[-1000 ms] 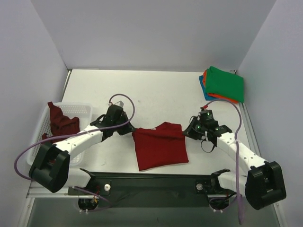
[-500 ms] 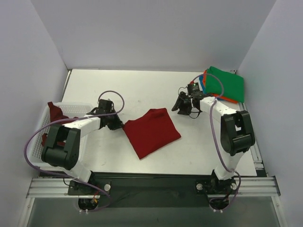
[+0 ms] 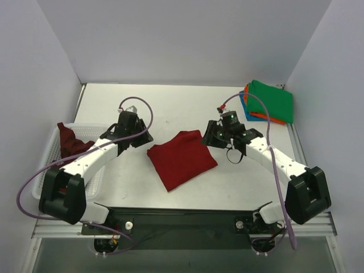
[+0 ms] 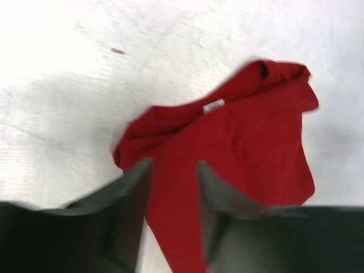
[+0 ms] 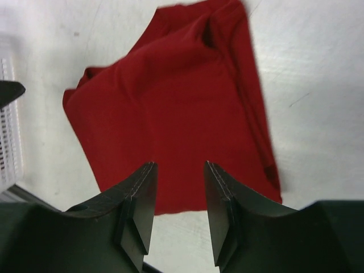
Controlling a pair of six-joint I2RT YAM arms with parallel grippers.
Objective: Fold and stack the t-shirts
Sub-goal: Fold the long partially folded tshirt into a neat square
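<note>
A bright red t-shirt (image 3: 182, 160) lies folded and slightly askew on the white table (image 3: 170, 108). My left gripper (image 3: 143, 138) sits just off its upper left corner, open, with the red t-shirt (image 4: 244, 131) lying flat beneath the left gripper (image 4: 173, 170). At the shirt's upper right corner my right gripper (image 3: 209, 138) is open too. In its wrist view the red t-shirt (image 5: 176, 102) lies beyond the empty right gripper (image 5: 179, 170). A maroon t-shirt (image 3: 71, 145) hangs in the basket. Folded green (image 3: 272, 100), orange (image 3: 248, 96) and blue (image 3: 243, 101) t-shirts are stacked at the back right.
A white mesh basket (image 3: 98, 132) stands at the left edge of the table, and its wall (image 5: 8, 136) shows at the left of the right wrist view. Grey walls close in the back and both sides. Purple cables loop off both arms.
Both grippers have opened and let go of the red t-shirt's upper corners. The shirt has shifted up and left and turned a little since a second ago.
</note>
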